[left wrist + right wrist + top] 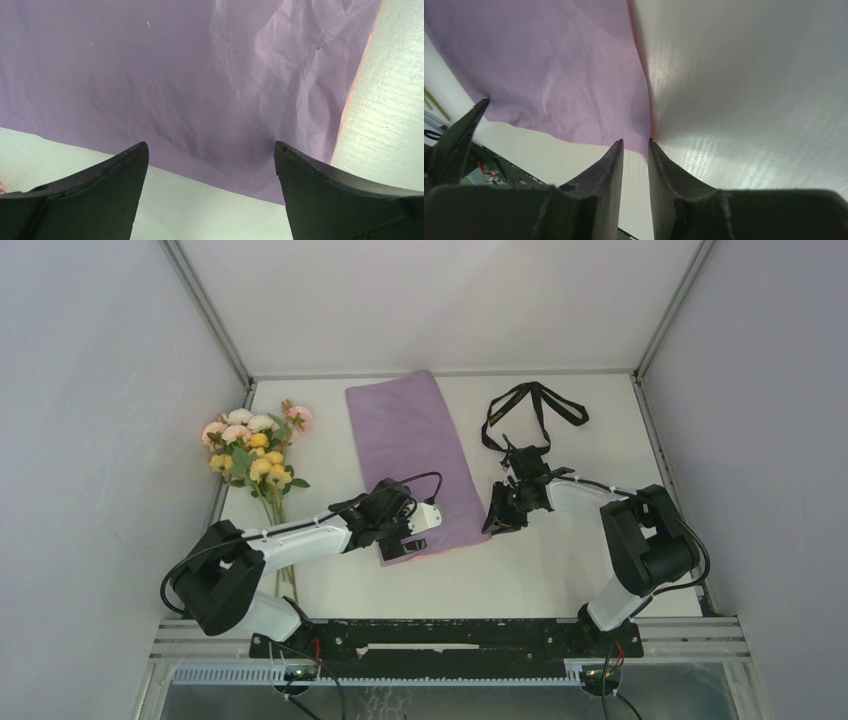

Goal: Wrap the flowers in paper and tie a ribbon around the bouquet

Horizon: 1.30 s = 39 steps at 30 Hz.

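Note:
The lilac-purple paper (410, 445) lies folded flat in the middle of the table, a thin pink edge showing along its near side (640, 60). My left gripper (397, 543) hovers wide open over the paper's near left corner (175, 75), nothing between its fingers (120, 175). My right gripper (497, 520) is at the near right corner (574, 85), its jaws only narrowly apart; the corner tip lies between the fingertips (616, 150), not clamped. The flowers (255, 450) lie at the far left, stems toward me. The black ribbon (530, 405) lies looped at the back right.
Grey walls close off the left, right and back of the white table (560, 580). The flower stems (282, 540) run down beneath my left arm. The ribbon's near end lies close behind my right wrist.

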Each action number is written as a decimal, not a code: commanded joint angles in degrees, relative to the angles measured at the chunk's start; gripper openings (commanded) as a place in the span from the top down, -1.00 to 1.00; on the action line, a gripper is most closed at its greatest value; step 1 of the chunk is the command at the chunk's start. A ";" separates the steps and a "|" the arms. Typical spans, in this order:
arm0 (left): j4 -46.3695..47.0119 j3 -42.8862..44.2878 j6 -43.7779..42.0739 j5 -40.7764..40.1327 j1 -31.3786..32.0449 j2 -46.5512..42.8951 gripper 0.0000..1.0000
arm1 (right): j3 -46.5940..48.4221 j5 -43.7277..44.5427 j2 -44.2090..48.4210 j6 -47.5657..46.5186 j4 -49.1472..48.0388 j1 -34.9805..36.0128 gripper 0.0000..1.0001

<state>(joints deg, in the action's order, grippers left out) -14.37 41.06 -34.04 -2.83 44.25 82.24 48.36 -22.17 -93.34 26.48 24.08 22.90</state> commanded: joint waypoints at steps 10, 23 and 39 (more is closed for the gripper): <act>1.40 -0.19 -1.29 -0.07 0.31 0.17 -1.00 | 0.32 -6.86 -1.07 5.27 -8.24 1.75 0.46; 0.09 0.93 -1.65 1.18 0.28 -1.39 -1.00 | 0.07 -4.52 -1.56 4.56 -6.57 1.92 0.92; -20.68 19.74 5.17 18.69 -8.49 -16.67 -1.00 | 1.93 -1.02 19.99 22.50 -24.43 9.96 1.00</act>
<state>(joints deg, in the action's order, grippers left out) -28.03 55.40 -31.64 10.37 35.57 67.44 47.86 -28.10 -77.14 41.41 9.74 30.11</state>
